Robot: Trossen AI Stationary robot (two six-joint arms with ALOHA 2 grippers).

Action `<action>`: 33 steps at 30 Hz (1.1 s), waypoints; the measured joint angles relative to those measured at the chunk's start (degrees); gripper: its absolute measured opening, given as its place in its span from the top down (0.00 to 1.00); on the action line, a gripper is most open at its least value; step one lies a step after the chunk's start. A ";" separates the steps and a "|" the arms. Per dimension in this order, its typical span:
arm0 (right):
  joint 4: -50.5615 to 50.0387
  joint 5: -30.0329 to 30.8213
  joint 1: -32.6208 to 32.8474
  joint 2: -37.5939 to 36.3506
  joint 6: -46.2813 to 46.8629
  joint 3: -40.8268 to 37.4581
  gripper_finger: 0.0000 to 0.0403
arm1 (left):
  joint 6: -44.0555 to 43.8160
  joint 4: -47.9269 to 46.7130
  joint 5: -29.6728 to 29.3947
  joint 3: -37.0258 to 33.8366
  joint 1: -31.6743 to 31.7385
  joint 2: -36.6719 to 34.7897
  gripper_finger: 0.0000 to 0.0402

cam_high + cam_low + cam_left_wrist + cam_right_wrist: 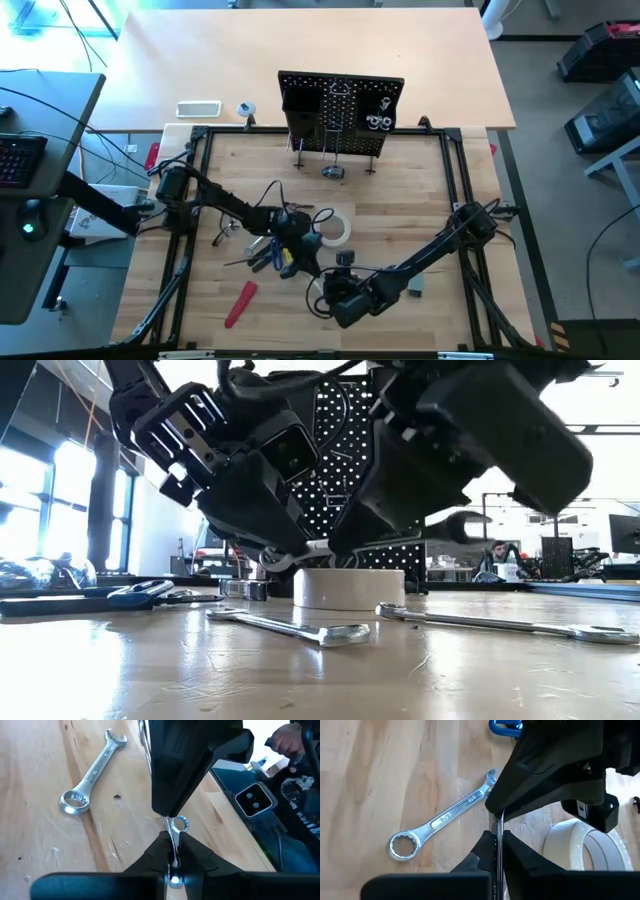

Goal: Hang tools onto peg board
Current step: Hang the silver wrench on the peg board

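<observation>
Tools lie scattered on the wooden table (400,200) in front of the peg board (341,112), which stands upright at the far edge. Both grippers meet near the middle of the table, just beside the white tape roll (334,229). The left gripper (172,851) is pinched on a thin silver wrench (175,831), whose ring end shows just past its fingertips, right against the dark body of the other arm. The right gripper (498,842) is also pressed together on a thin silver shaft (498,827), seen edge-on; whether this is the same wrench I cannot tell. In the low view the two dark grippers hang just above the tape roll. Two more wrenches lie flat on the wood: one (295,625) in front of the roll, another (500,623) beside it. Blue-handled pliers (272,256) and a red-handled tool (238,303) rest on the left arm's side.
</observation>
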 joint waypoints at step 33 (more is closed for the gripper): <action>-15.00 5.33 5.17 -10.84 17.04 1.67 0.83 | 19.08 -26.95 -19.56 5.87 -5.07 -10.76 0.97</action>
